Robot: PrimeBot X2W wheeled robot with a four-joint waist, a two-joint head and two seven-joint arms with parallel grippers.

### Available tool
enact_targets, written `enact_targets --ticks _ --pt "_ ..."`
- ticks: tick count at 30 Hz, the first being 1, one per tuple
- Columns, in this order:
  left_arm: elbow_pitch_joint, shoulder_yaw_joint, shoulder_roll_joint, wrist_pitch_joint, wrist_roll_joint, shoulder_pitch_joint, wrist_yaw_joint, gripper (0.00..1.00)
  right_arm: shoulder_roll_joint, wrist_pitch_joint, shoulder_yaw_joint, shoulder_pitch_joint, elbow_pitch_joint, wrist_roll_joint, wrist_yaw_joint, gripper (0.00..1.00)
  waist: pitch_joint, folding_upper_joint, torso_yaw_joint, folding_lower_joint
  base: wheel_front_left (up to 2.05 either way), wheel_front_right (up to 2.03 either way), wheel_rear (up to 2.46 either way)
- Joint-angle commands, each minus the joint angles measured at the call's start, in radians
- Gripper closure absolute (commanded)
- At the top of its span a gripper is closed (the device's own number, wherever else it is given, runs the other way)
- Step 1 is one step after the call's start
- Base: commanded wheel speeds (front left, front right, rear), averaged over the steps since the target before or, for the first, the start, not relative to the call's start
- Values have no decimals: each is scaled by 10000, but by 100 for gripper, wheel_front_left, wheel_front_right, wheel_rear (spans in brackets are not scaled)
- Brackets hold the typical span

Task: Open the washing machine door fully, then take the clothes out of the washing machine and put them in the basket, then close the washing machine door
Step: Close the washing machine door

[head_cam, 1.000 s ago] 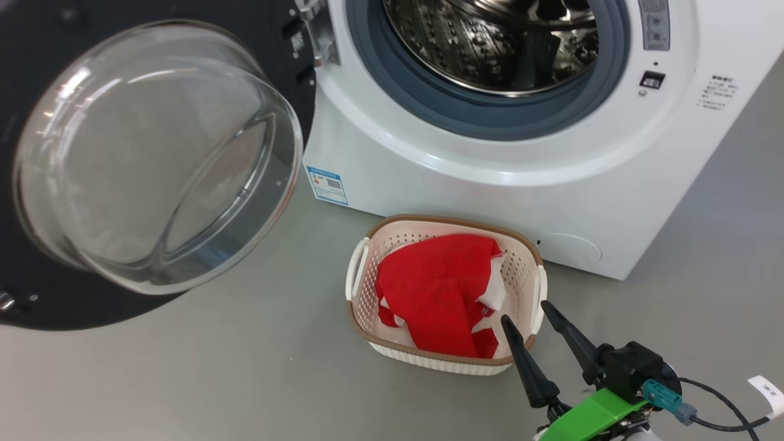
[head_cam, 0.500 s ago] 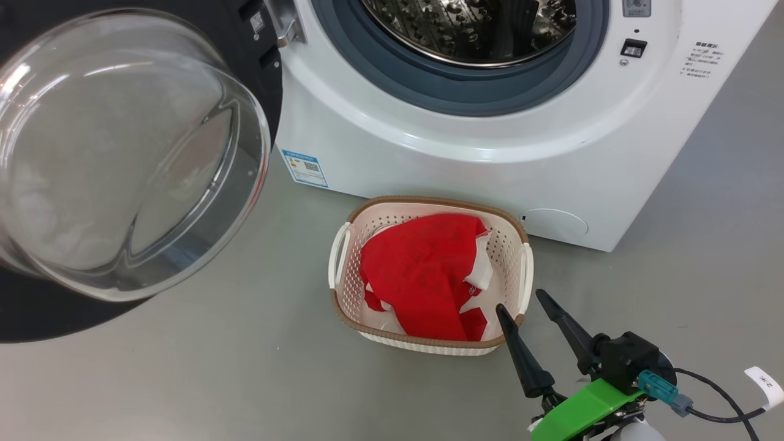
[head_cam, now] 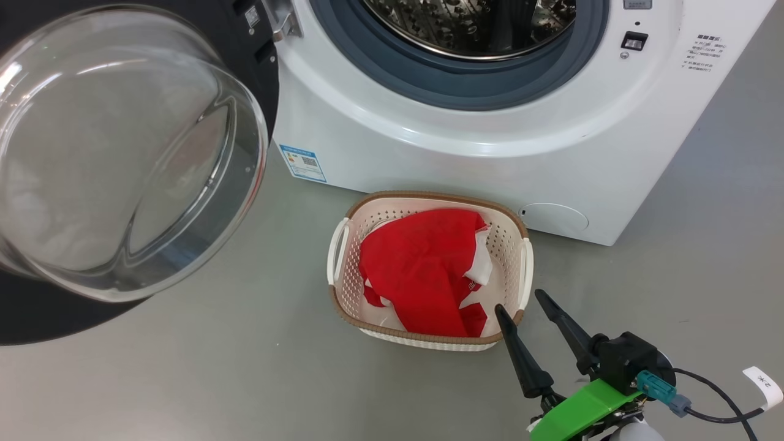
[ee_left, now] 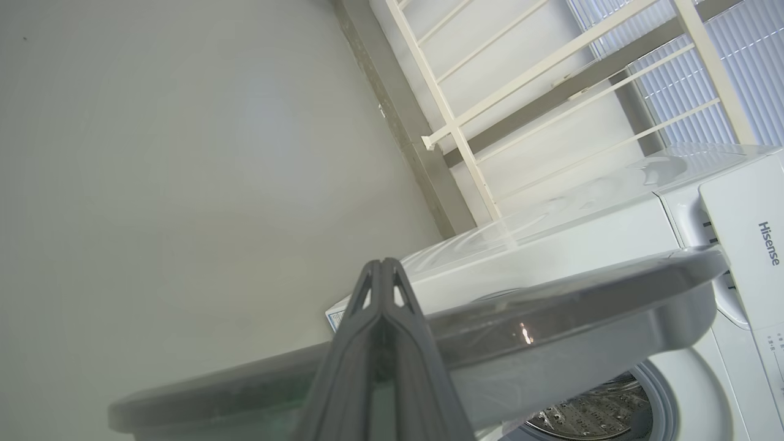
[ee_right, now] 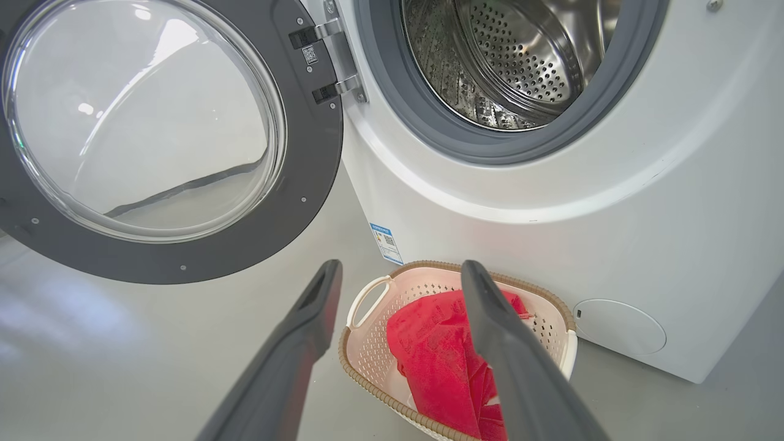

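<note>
From the head camera, a white front-loading washing machine (head_cam: 465, 159) stands on a grey floor (head_cam: 214, 367), its round door (head_cam: 122, 153) swung wide open to the left, the clear glass bowl bulging toward the viewer inside a black rim. The steel drum (head_cam: 478, 24) looks bare in the part that can be seen. A small cream basket (head_cam: 429, 197) with a brown rim sits on the floor just in front of the machine, below the opening, and red clothes (head_cam: 422, 269) with white trim lie bunched inside it. The right gripper (head_cam: 518, 300) hovers at the basket's near right corner, its two dark fingers spread apart and holding nothing. From the left wrist camera, the left gripper (ee_left: 383, 264) has its fingers pressed together with nothing between them, in front of the door's edge; whether they touch the door cannot be told. A white railing (ee_left: 453, 128) runs behind the machine. From the right wrist camera, the spread fingers frame the basket and the red clothes, with the open door upper left and the drum upper right.
</note>
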Motion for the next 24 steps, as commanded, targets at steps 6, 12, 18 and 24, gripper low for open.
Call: enact_targets --ticks 6,12,18,24 --pt "-737 57 624 1000 -399 147 -29 100 131 -48 236 -234 -248 -79 16 0 -74 0 45 0 0 0 0" --pt "-1565 107 644 1943 -789 650 -29 100 135 -48 239 -199 -233 -15 16 0 -249 0 11 0 0 0 0" --pt "-2409 218 759 2718 -1110 1276 -29 100 137 -48 215 -107 -290 76 16 0 -388 0 -65 0 0 0 0" --pt "-3389 341 855 3595 -1435 1973 -29 100 138 -48 196 15 -345 144 16 0 -555 0 -216 0 0 0 0"
